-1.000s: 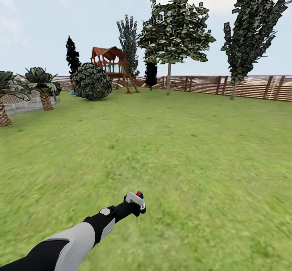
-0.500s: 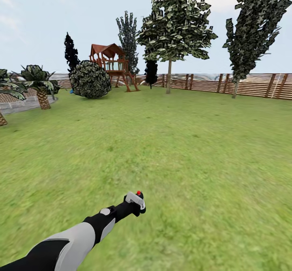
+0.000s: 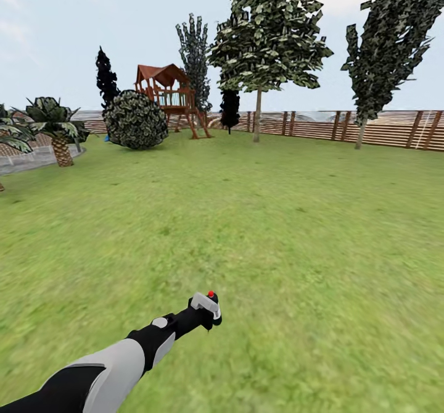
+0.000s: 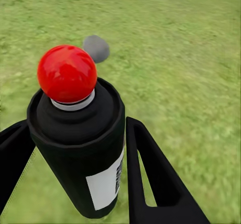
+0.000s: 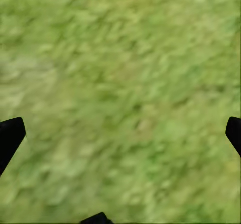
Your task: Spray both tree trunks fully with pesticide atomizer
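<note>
Left gripper (image 4: 75,179) fingers clamp the small black red-capped atomizer can (image 4: 80,148) mid-body — light, rigid, probably slick; right gripper (image 5: 120,133) fingers spread, empty.

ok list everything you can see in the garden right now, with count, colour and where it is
pesticide atomizer: 1, black body, white label, red knob, held between the left gripper's fingers
trees: 2, green canopies on grey-brown trunks, far side of the lawn by the fence; second further right
conifers: 3, dark, narrow, near the playset
shrub: 1, round, mottled green, beside the playset
playset: 1, red-brown wood, far left of centre
palms: 2, green fronds, far left, one cut by the edge
fence: 1, brown slats, along the back
lawn: green, foreground
left gripper: 1, black, shut on the atomizer
right gripper: 1, black fingertips wide apart over grass
</note>
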You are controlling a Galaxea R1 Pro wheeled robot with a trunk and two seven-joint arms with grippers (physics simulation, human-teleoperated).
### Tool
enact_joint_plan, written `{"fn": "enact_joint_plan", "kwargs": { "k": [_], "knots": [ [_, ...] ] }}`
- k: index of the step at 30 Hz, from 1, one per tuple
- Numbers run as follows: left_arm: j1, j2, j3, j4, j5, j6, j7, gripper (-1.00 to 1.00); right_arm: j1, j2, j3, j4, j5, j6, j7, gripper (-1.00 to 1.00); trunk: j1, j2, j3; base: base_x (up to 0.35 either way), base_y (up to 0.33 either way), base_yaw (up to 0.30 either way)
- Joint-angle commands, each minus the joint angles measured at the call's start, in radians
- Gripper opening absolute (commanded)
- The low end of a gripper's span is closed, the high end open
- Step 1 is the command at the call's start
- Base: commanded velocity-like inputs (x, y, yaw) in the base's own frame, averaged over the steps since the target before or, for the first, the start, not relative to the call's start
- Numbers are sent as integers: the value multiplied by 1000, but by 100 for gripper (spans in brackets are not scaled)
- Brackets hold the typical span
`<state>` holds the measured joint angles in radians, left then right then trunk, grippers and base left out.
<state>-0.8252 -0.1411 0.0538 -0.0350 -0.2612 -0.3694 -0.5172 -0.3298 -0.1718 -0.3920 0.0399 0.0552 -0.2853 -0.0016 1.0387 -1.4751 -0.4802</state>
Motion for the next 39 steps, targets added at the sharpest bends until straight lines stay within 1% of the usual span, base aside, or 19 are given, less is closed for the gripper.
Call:
{"fn": "enact_joint_plan", "kwargs": {
  "k": [1,10,39],
  "knots": [
    [0,0,1,0,0,0,1,-100,0,0,0,0,0,0,0,100,0,0,-1,347,0,0],
    [0,0,1,0,0,0,1,-100,0,0,0,0,0,0,0,100,0,0,-9,347,0,0],
    [0,0,1,0,0,0,2,-100,0,2,-1,0,0,0,0,100,0,0,-17,348,0,0]
  ]
}}
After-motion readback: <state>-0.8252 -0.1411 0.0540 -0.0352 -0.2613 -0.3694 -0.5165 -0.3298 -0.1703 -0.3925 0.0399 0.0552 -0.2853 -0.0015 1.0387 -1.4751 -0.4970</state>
